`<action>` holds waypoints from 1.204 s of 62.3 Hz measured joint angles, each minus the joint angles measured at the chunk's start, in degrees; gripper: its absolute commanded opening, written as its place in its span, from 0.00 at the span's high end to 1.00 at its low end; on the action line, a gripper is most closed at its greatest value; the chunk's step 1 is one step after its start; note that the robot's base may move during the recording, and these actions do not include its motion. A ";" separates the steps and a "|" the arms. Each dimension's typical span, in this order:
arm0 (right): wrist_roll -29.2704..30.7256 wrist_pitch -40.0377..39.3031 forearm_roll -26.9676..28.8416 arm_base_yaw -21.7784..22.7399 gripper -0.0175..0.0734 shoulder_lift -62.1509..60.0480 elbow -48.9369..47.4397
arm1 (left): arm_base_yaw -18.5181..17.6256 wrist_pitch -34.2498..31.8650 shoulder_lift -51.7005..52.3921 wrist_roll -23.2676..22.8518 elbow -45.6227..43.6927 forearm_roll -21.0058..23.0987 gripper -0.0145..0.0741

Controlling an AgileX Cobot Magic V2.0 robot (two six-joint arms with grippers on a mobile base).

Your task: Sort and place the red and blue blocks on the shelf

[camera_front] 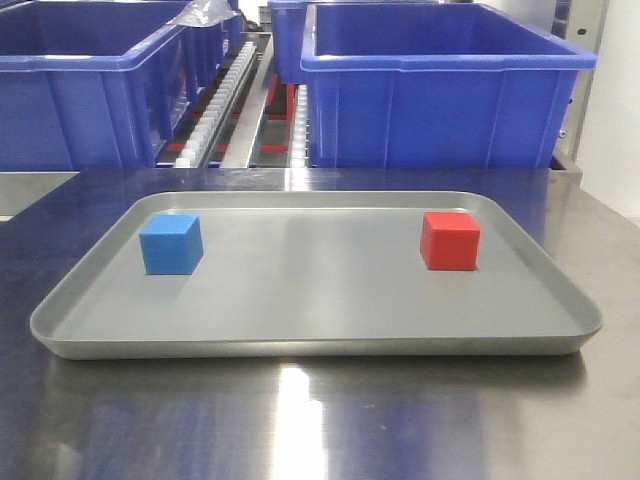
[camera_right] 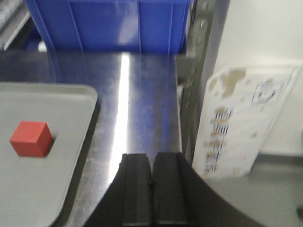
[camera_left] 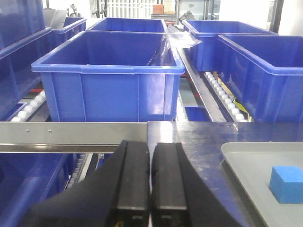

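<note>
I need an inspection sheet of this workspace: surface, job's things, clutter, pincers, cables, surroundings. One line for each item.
Surface: brushed steel table carrying a shallow grey tray.
Job's things: small blue cube on the tray's left side, small red cube on its right, apart; steel shelf rail beyond.
Clutter: nothing seen.
Pincers: left pincer and right pincer both shut, empty, off the tray.
Cables: nothing seen.
Surroundings: large blue plastic tubs on the shelf; stained paper sheet at right.

Grey tray (camera_front: pixel 300 295) on steel table (camera_front: pixel 300 425), stained paper sheet (camera_right: pixel 241 123)
</note>
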State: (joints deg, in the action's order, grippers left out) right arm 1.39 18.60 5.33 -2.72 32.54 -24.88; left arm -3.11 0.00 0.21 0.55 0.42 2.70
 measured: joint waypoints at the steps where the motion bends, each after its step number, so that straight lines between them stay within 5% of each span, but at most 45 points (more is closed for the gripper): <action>1: 0.00 0.83 -0.48 -0.40 0.74 1.66 -0.73 | 0.00 0.00 0.00 0.00 0.00 0.00 0.70; 15: -3.02 12.10 -8.05 -9.77 0.70 19.98 -12.89 | 0.00 0.00 0.00 0.00 0.00 0.00 0.70; 32: -21.01 20.06 -9.20 -20.22 0.19 37.93 -26.33 | 0.00 0.00 0.00 0.00 0.00 0.00 0.70; 45: -27.83 29.05 -9.33 -23.16 0.18 48.72 -37.28 | 0.00 0.00 0.00 0.00 0.00 0.00 0.70; 75: -28.53 43.68 -9.11 -25.28 0.18 68.15 -60.25 | 0.00 0.00 0.00 0.00 0.00 0.00 0.70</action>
State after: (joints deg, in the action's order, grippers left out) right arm -27.15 62.28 -3.79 -28.00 100.69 -85.13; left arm -3.11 0.00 0.21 0.55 0.42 2.70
